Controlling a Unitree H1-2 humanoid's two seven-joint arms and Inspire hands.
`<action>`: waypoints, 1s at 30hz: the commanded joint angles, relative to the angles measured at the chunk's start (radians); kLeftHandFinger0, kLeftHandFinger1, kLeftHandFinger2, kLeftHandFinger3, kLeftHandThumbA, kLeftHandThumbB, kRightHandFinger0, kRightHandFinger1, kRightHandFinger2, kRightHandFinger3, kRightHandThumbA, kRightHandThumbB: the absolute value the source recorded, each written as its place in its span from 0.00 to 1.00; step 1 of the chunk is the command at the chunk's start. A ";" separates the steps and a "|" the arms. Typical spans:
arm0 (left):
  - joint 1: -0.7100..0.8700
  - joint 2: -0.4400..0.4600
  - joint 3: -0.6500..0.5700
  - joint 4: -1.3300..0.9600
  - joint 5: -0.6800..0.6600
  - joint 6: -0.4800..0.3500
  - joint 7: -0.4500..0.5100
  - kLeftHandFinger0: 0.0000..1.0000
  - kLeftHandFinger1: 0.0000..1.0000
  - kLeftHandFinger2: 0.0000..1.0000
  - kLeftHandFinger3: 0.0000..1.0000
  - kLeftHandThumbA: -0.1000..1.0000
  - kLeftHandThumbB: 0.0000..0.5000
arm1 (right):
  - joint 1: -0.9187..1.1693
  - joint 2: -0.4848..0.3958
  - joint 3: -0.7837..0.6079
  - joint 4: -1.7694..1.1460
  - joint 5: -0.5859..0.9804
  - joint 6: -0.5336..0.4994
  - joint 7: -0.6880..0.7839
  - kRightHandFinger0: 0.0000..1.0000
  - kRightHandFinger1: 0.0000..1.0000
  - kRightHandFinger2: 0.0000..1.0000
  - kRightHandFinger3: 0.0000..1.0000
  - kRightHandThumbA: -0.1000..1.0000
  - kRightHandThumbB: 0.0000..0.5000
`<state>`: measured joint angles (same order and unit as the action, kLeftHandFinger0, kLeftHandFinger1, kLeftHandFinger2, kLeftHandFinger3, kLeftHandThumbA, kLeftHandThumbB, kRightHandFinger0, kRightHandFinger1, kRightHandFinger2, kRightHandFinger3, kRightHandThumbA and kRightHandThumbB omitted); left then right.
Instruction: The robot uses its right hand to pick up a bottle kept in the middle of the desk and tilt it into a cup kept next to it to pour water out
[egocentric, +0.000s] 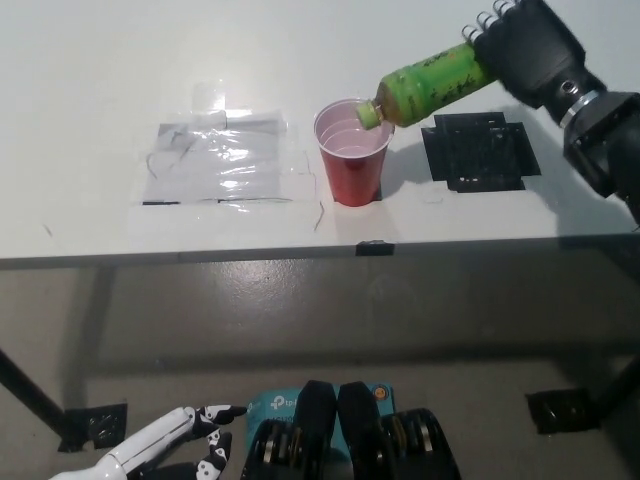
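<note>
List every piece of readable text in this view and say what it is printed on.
"tp-link" style logo, only partly legible: on the teal box at the bottom edge.
Dark lettering on the green bottle held by the right hand: too blurred to read.
Red cup, black mat, clear plastic sheet: no text visible.
</note>
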<state>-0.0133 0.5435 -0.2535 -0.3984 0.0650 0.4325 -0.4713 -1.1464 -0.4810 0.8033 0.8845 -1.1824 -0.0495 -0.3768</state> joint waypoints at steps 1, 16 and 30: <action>-0.002 0.029 0.013 -0.035 -0.005 0.006 -0.020 1.00 1.00 1.00 1.00 0.98 0.67 | -0.097 -0.043 -0.012 -0.039 -0.051 0.033 -0.027 0.00 0.00 0.00 0.40 0.17 0.34; -0.002 0.030 0.012 -0.029 -0.006 0.003 -0.021 1.00 1.00 1.00 1.00 0.98 0.68 | -0.072 -0.016 -0.045 -0.047 -0.046 0.016 -0.021 0.00 0.00 0.03 0.34 0.16 0.45; 0.018 0.028 0.010 -0.029 0.004 -0.019 -0.013 1.00 1.00 1.00 1.00 0.98 0.65 | 0.040 0.045 -0.261 -0.115 0.152 0.053 0.186 0.00 0.05 0.27 0.33 0.17 0.11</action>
<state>-0.0044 0.5435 -0.2527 -0.4067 0.0653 0.4321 -0.4709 -1.0902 -0.4378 0.6274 0.8302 -1.1639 -0.0416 -0.2897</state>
